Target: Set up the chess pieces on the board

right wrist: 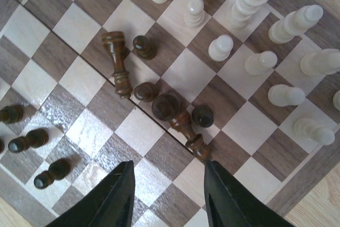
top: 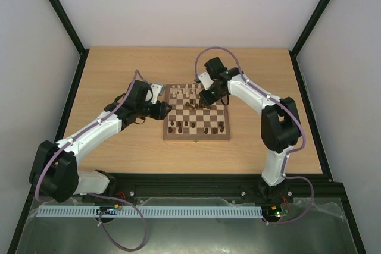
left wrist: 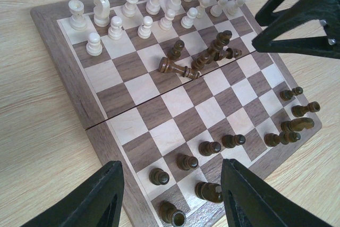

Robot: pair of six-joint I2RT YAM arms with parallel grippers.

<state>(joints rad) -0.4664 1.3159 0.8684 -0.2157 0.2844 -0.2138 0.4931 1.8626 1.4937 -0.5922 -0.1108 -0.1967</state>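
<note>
Chessboard point(top: 196, 138) at the centre of the wooden table point(top: 119, 63), part-way through set-up. The cream pieces point(left wrist: 143, 9) stand in two ranks along the far edge. Some dark pieces point(left wrist: 210, 147) stand in the two near ranks, with gaps among them. The rest form a dark heap point(right wrist: 164, 104) on the middle squares — some upright, some toppled, several touching, with one tall dark piece point(right wrist: 119, 67) lying on its side just beside them. The right gripper point(right wrist: 167, 176) hangs directly above this heap, jaws moderately wide and holding nothing; a toppled piece lies just ahead of its fingers. The left gripper point(left wrist: 171, 176) hovers at the board's left edge, jaws wide apart, likewise empty. Step in hand, as judged: moving the central heap to the vacant home squares on the dark side. The next move calls for a descent onto a single piece — the jaws must straddle it alone, since neighbours crowd it, and any lying piece would need righting when set down.
</note>
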